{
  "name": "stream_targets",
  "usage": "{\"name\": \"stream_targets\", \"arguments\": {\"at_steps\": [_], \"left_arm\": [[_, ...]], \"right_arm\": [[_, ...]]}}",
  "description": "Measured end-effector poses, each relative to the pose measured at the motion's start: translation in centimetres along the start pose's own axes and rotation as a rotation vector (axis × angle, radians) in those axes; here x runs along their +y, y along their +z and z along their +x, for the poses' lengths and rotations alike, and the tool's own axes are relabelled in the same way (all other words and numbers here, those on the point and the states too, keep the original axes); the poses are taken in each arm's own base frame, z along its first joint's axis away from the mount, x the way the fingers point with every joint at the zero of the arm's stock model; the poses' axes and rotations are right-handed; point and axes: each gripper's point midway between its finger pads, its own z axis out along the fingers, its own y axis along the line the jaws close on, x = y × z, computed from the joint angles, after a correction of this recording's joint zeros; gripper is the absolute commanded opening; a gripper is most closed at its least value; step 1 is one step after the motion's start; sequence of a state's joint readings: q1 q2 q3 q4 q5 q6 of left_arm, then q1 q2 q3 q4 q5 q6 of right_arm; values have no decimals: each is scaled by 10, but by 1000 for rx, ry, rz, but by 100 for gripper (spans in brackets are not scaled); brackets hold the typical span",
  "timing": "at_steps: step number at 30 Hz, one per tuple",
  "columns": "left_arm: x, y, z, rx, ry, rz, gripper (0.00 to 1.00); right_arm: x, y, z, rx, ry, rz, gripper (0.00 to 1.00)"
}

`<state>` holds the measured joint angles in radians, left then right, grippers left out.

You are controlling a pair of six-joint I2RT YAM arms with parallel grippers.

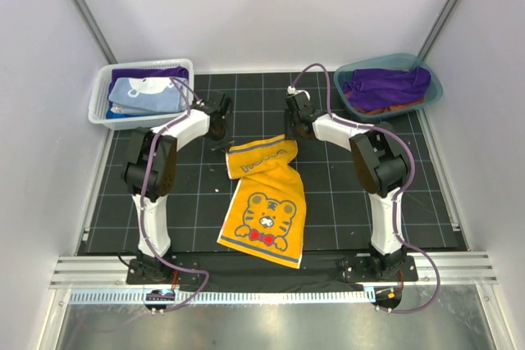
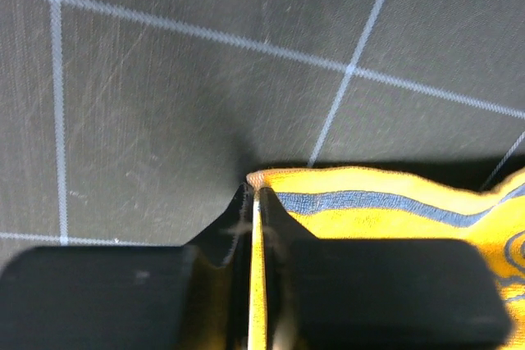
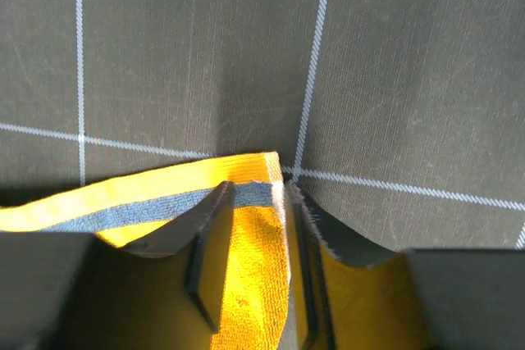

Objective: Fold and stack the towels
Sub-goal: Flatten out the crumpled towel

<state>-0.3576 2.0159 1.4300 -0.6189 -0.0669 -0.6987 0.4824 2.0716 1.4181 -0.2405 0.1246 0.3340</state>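
We judge folding barely begun: left gripper (image 2: 253, 193) pinches the yellow towel (image 1: 267, 211)'s far corner, right gripper (image 3: 256, 192) straddles the other, jaws spread.

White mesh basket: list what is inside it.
A light blue towel with white print lies on top; a purple towel shows at its far side. A darker blue towel shows beneath, at the near edge.

A towel (image 1: 264, 202) lies in the middle of the tabletop (image 1: 353, 202), between the two arms, its near end towards their bases. The left tool (image 2: 254, 194) is at its far left corner and the right tool (image 3: 256, 194) at its far right corner. A basket (image 1: 100, 108) at the far left holds stacked towels (image 1: 148, 92). A tub (image 1: 435, 92) at the far right holds heaped towels (image 1: 385, 88).
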Motion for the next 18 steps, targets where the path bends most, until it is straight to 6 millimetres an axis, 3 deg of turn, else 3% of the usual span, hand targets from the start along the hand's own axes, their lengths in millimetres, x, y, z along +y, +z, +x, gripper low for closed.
{"name": "stream_targets", "arguments": {"at_steps": [5,8,13,18], "left_arm": [[-5,3,-7,-5,3,2,0],[-8,4,-11,-8,5,5,0],[-16,-4,-24,-35,25,19,0],[-39,-35,-63,-145,51,83,0]], "right_arm": [[-1,2,-1,-1,-6,0,20],[-1,2,-1,-1,-5,-2,2],[-1,0,-1,6,-3,2,1],[-7,-18,-4,27,-10,34,1]]}}
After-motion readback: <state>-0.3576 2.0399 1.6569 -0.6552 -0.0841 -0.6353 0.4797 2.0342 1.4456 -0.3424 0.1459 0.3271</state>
